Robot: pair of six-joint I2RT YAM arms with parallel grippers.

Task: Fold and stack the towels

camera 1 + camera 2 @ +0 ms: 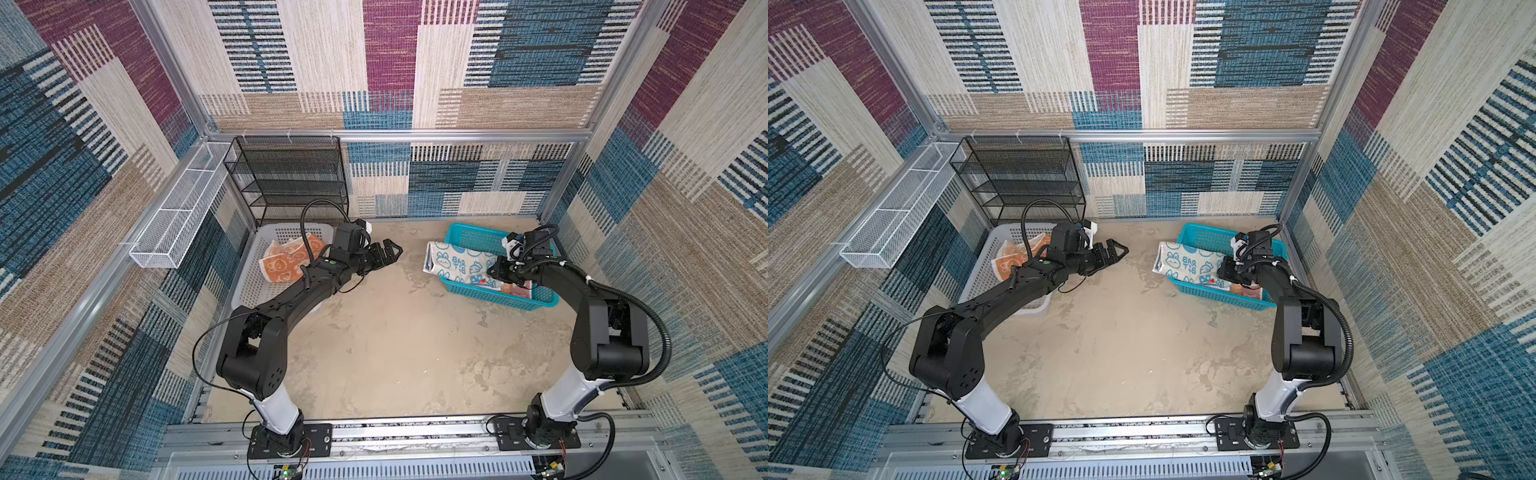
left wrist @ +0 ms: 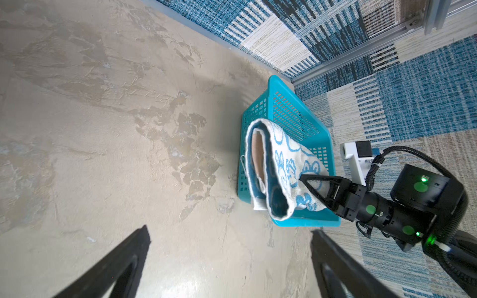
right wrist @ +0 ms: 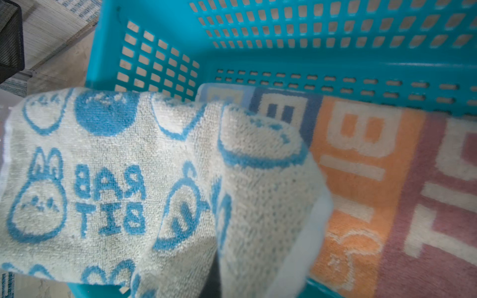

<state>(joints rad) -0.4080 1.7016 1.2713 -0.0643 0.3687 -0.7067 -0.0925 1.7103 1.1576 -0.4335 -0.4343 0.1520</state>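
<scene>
Beige table (image 1: 395, 332): two baskets (image 1: 253, 286) (image 1: 469, 239), three towels (image 1: 453, 259) (image 1: 517, 291) (image 1: 282, 266)

rabbit towel (image 3: 108, 180): off-white, with blue rabbit outlines and blue lettering. block towel (image 3: 374, 180): blue, orange and dusty red blocks, white letters. orange towel (image 1: 282, 264): white cartoon faces. turquoise basket (image 1: 498, 296), pale grey basket (image 1: 249, 286), mottled beige surface (image 1: 395, 332), black mesh rack (image 1: 291, 178), white mesh tray (image 1: 178, 216).

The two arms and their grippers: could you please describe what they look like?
The left arm and right arm are black with a white segment above the base. Each carries a ribbed black hose. The left gripper and right gripper have black, triangular, open-framed fingers. Green lights glow on the right wrist.
</scene>
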